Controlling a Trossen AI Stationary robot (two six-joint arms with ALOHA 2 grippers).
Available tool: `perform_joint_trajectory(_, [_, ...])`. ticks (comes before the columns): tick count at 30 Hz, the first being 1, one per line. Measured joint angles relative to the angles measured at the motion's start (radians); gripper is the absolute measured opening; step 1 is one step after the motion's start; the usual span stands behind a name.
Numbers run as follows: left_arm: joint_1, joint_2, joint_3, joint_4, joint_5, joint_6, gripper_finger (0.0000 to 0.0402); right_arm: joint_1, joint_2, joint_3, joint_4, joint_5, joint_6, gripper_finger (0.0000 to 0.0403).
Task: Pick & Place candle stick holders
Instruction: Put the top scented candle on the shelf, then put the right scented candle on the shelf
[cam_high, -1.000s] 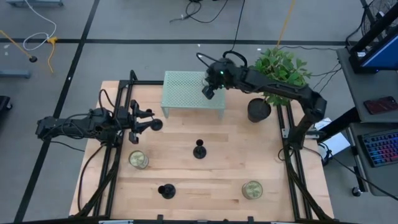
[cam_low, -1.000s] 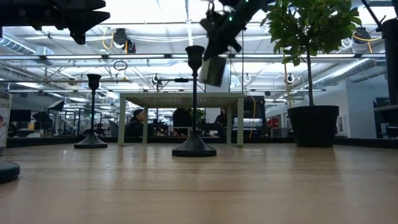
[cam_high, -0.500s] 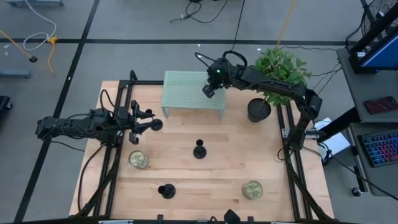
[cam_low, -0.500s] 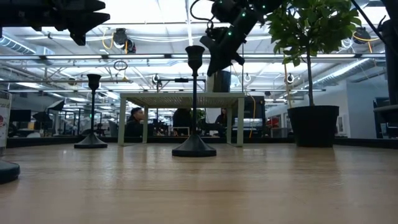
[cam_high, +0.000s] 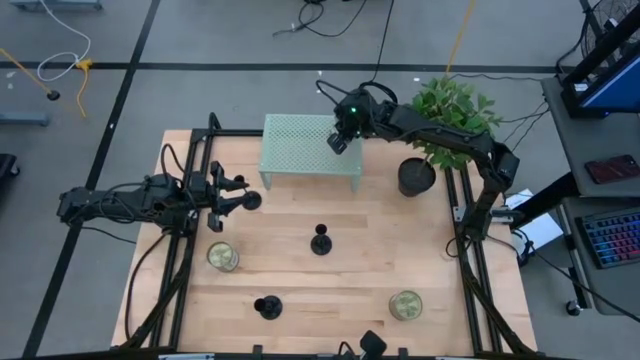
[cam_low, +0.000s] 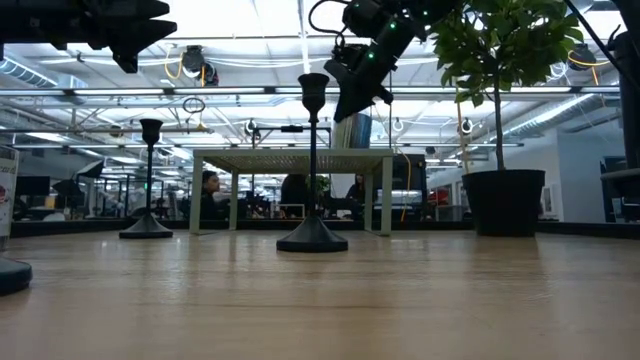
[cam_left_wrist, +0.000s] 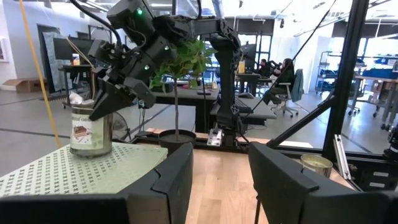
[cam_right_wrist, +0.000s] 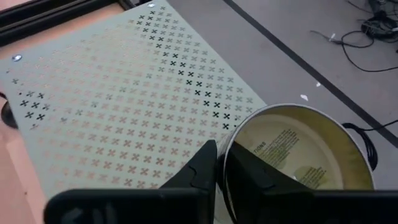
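My right gripper is over the pale green perforated shelf at the table's far side. It is shut on a pale greenish-gold can, not on a holder. Three black candle stick holders stand on their round bases. One is mid-table, one is near the front, and one is at the far left below my left gripper. My left gripper is open, empty and raised at the table's left. My right gripper holds the can by its rim, one finger inside the can and one outside. The fingers come slanting down from above. The can stands upright with its bottom on or just above the shelf top; I cannot tell which.
A potted plant stands right of the shelf. Two more cans stand on the table, one at the left and one at the front right. A small dark object shows at the table's near edge.
My right gripper has gone a little toward the table's far edge and down with the can. The can hung tilted above the shelf before and now stands upright at the shelf top. The gripper has kept its hold.
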Motion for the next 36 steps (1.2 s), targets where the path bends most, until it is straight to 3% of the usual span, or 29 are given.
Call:
perform_joint_trajectory(12, [0.0, 0.0, 0.0, -0.01, 0.0, 0.0, 0.0161, 0.002, -0.001, 0.0, 0.056, 0.004, -0.039, 0.012])
perform_joint_trajectory(21, [0.0, 0.0, 0.0, -0.047, 0.01, -0.005, 0.0161, 0.081, -0.032, -0.002, 0.108, 0.004, -0.173, 0.0141])
perform_joint_trajectory(29, [-0.001, 0.0, 0.0, -0.046, 0.063, -0.015, 0.0161, 0.27, -0.071, -0.002, 0.044, 0.001, -0.228, 0.0141])
perform_joint_trajectory(36, [-0.001, 0.0, 0.0, -0.047, 0.061, -0.037, 0.0161, 0.473, -0.069, -0.001, -0.134, 0.0, -0.073, 0.0141])
